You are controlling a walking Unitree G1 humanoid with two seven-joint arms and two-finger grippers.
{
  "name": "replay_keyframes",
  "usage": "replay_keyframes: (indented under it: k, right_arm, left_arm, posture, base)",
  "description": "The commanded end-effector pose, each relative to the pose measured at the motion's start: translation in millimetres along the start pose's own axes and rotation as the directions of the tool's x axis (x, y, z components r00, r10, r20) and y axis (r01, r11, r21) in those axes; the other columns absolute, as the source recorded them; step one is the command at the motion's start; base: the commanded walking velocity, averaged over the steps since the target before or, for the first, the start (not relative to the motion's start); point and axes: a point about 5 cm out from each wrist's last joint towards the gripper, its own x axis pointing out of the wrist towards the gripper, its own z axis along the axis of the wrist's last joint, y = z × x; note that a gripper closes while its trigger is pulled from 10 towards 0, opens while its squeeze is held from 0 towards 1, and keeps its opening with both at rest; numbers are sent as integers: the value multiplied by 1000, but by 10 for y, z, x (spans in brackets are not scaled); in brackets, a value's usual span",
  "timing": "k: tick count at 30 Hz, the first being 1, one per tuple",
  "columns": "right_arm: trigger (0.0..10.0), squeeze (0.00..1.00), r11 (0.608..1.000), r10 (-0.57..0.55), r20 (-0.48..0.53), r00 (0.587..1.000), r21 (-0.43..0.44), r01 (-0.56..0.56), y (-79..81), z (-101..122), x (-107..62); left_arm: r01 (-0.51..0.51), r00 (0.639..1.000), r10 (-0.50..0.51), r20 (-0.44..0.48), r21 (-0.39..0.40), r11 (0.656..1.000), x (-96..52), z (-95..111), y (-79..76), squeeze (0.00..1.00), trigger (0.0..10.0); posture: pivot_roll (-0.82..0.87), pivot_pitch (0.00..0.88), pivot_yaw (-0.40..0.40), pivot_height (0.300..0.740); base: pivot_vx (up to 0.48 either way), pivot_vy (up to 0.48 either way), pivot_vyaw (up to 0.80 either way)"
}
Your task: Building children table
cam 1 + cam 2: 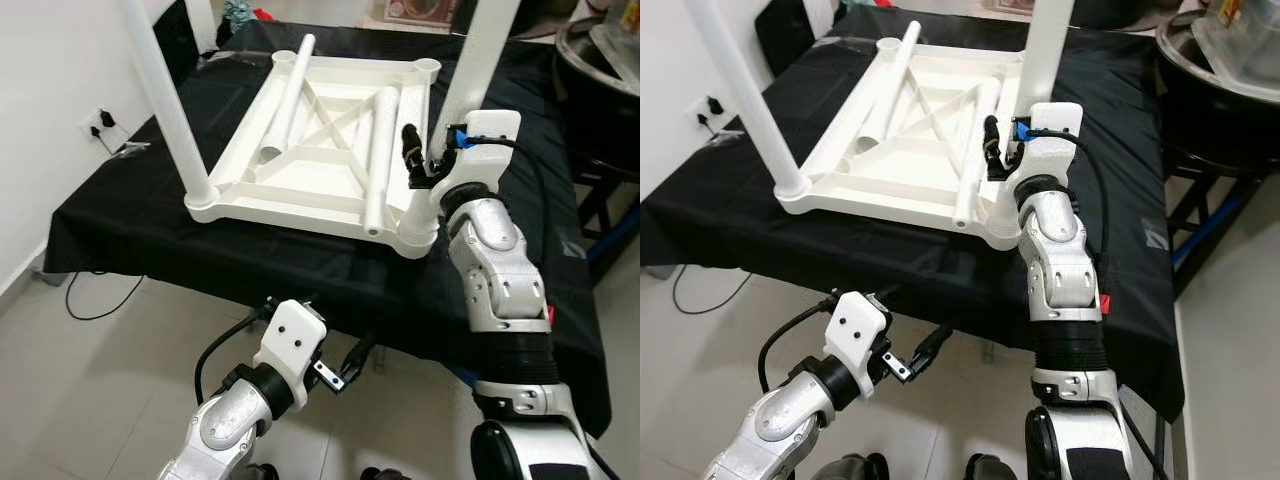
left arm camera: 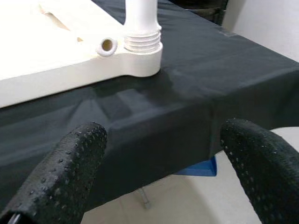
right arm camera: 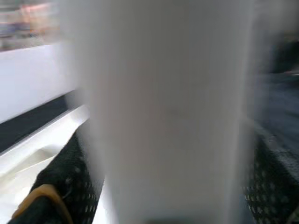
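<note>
A black cloth [image 1: 140, 215] covers the supporting surface and hangs over its near edge, occupying the centre of the frame. A white wall [image 1: 50, 110] stands at the left, carrying a socket [image 1: 103, 121] with a plug in it at the left edge, and a dark cable [image 1: 95, 300] loops over the pale tiled floor [image 1: 120, 400] at lower left. A large metal basin [image 1: 600, 60] sits in the upper right corner, its contents not discernible.
</note>
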Motion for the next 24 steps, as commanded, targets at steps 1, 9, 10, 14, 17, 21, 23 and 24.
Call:
replay_keyframes:
  k: [1,9,10,14,17,21,23,24]
  right_arm:
    - [10000,0,996,80,-33,996,51,-79,-1,-66,-26]
    - [10000,0,966,251,-33,967,66,-249,-264,-26,-109]
    - [10000,0,966,251,-33,967,66,-249,-264,-26,-109]
    - [10000,0,945,322,-43,946,71,-319,-323,-56,-92]
    - [10000,0,928,367,-47,929,86,-362,-349,-84,-33]
    - [10000,0,897,435,-60,899,117,-426,-315,-123,5]
    - [10000,0,870,486,-71,871,129,-475,-269,-161,56]
    - [10000,0,866,495,-74,866,126,-485,-256,-172,80]
  left_arm:
    - [-8,1000,8,-20,5,1000,-21,-39,-5,0,10000]
    - [-3,1000,3,-22,4,1000,-29,-49,-10,0,10000]
    - [-3,1000,3,-22,4,1000,-29,-49,-10,0,10000]
    - [1,1000,-1,-21,4,1000,-24,-49,-13,0,10000]
    - [2,1000,-2,-17,6,1000,-21,-45,-13,0,10000]
    - [2,1000,-2,-17,9,1000,-22,-46,-16,0,10000]
    - [2,1000,-2,-16,10,1000,-22,-44,-20,0,10000]
    - [2,1000,-2,-15,11,1000,-22,-43,-21,0,10000]
  posture:
    - [120,154,-21,740]
    - [119,145,-14,740]
    - [119,145,-14,740]
    - [123,138,-18,740]
    - [123,138,-18,740]
    - [131,132,-20,740]
    - [134,130,-22,740]
    - [134,130,-22,740]
  base:
    - [0,0,0]
    - [0,0,0]
    - [0,0,0]
    - [0,0,0]
    - [0,0,0]
    - [0,0,0]
    - [0,0,0]
    - [0,0,0]
